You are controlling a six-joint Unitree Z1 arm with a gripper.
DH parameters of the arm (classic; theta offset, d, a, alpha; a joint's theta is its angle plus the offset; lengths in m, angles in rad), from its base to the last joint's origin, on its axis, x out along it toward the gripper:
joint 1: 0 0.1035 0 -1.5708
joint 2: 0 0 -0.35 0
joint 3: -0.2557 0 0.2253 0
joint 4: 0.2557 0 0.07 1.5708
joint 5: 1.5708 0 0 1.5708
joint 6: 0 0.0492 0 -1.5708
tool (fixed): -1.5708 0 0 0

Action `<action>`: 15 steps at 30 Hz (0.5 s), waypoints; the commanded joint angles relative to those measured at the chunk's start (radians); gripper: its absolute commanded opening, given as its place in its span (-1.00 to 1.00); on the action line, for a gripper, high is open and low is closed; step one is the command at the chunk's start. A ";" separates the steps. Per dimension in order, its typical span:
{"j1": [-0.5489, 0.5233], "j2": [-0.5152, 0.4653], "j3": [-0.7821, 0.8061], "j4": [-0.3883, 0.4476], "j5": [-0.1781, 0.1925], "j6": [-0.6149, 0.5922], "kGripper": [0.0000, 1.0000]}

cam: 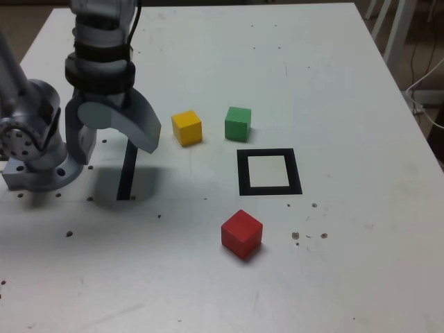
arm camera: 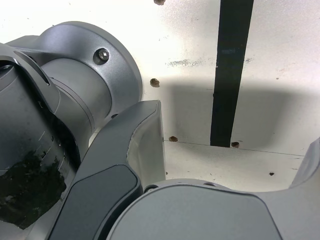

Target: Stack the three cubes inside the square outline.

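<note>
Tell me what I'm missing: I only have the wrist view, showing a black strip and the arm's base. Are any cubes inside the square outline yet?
Observer: No. In the exterior view the square outline holds nothing; its white centre is bare.
Operator: Where are the cubes?
Observer: The yellow cube and green cube sit side by side beyond the outline, apart from each other.
Operator: And the third?
Observer: The red cube lies alone on the outline's near side.
Operator: Is the tool carrying anything?
Observer: No. The tool hangs open over the black strip, at the exterior view's left.
</note>
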 commanded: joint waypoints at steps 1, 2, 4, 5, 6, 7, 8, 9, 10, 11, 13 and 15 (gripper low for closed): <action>0.002 0.004 0.001 -0.001 0.002 0.002 1.00; 0.002 0.004 0.001 -0.001 0.002 0.002 1.00; 0.002 0.002 0.002 -0.001 0.002 0.002 1.00; 0.002 0.001 0.002 -0.001 0.002 0.002 1.00; 0.002 0.001 0.002 -0.002 0.002 0.002 1.00; 0.002 0.000 0.002 -0.002 0.002 0.002 1.00; 0.002 0.000 0.002 -0.002 0.002 0.002 1.00; 0.002 0.000 0.002 -0.002 0.002 0.002 1.00; 0.002 0.000 0.002 -0.001 0.002 0.002 1.00; 0.002 0.000 0.002 -0.001 0.002 0.002 1.00; 0.002 0.001 0.002 0.000 0.002 0.002 1.00; 0.002 0.005 -0.002 0.003 0.002 0.002 1.00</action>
